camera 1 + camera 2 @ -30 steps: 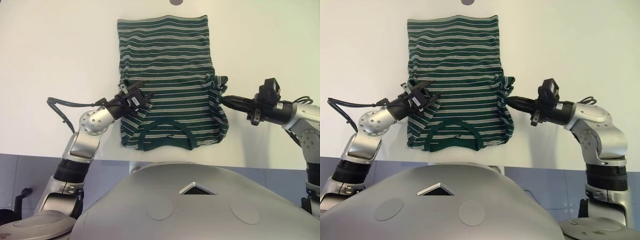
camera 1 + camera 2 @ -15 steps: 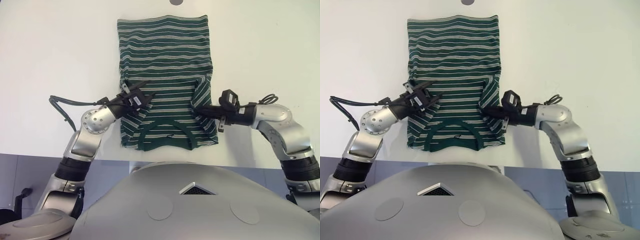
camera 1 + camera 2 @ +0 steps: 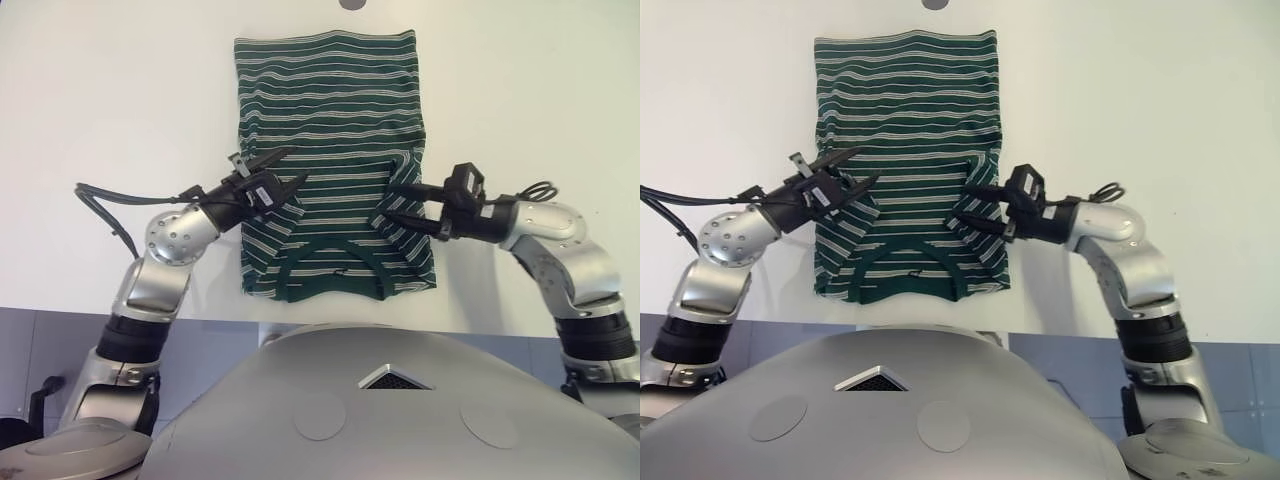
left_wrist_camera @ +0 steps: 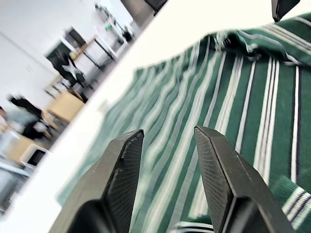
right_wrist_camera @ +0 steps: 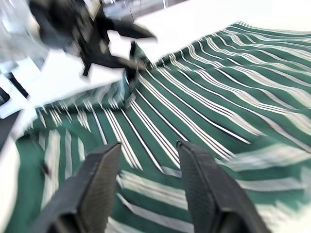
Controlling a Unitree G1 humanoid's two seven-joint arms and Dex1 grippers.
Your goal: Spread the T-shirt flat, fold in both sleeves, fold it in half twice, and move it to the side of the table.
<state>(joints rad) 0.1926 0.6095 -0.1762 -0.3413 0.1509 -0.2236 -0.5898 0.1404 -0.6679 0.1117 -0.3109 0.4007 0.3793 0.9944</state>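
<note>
Striped T-shirt (image 3: 330, 90) lay on white tabletop (image 3: 100, 80), sleeves folded in, left end effector (image 3: 286, 170) and right end effector (image 3: 392, 204) both spread above it

This looks like a robotics lab or open workroom, though the background is blurred. A plain white table (image 3: 100, 100) serves as the work surface. Beyond its far edge, the left wrist view shows pale walls, a metal-framed bench (image 4: 111, 35), a dark chair (image 4: 68, 65) and a tan desk (image 4: 65, 104).

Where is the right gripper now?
In the left eye view, the right gripper hangs open over the right edge of the T-shirt, opposite the left gripper.
</note>
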